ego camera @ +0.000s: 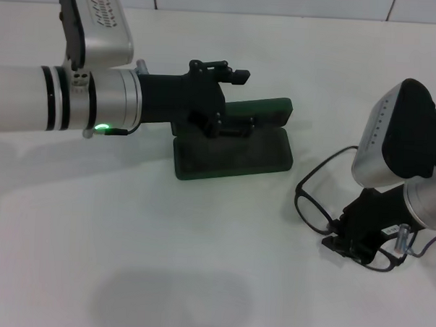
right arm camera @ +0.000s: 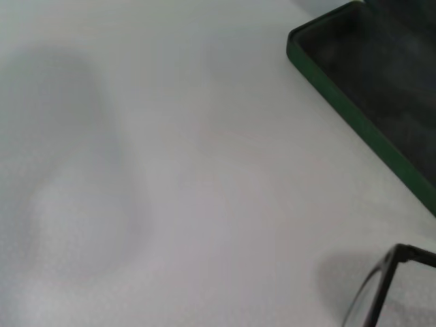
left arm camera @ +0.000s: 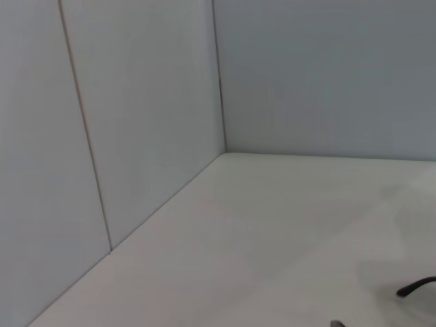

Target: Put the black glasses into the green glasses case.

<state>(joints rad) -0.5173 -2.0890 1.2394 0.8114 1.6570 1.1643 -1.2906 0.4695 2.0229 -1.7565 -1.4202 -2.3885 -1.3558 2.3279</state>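
The green glasses case (ego camera: 233, 158) lies open at the table's middle, with its lid (ego camera: 267, 111) standing up behind the dark tray. My left gripper (ego camera: 242, 99) reaches in from the left and is open, one finger behind the lid and one in front. The black glasses (ego camera: 312, 205) lie at the right, with parts of both lens rings and a temple arm showing. My right gripper (ego camera: 348, 245) sits over their middle and hides the rest. The right wrist view shows a corner of the glasses (right arm camera: 392, 286) and the case's tray (right arm camera: 368, 102).
The white table (ego camera: 163, 262) stretches out in front of the case and to its left. White walls (left arm camera: 136, 136) close off the back. A thin black piece (left arm camera: 417, 287) shows at the edge of the left wrist view.
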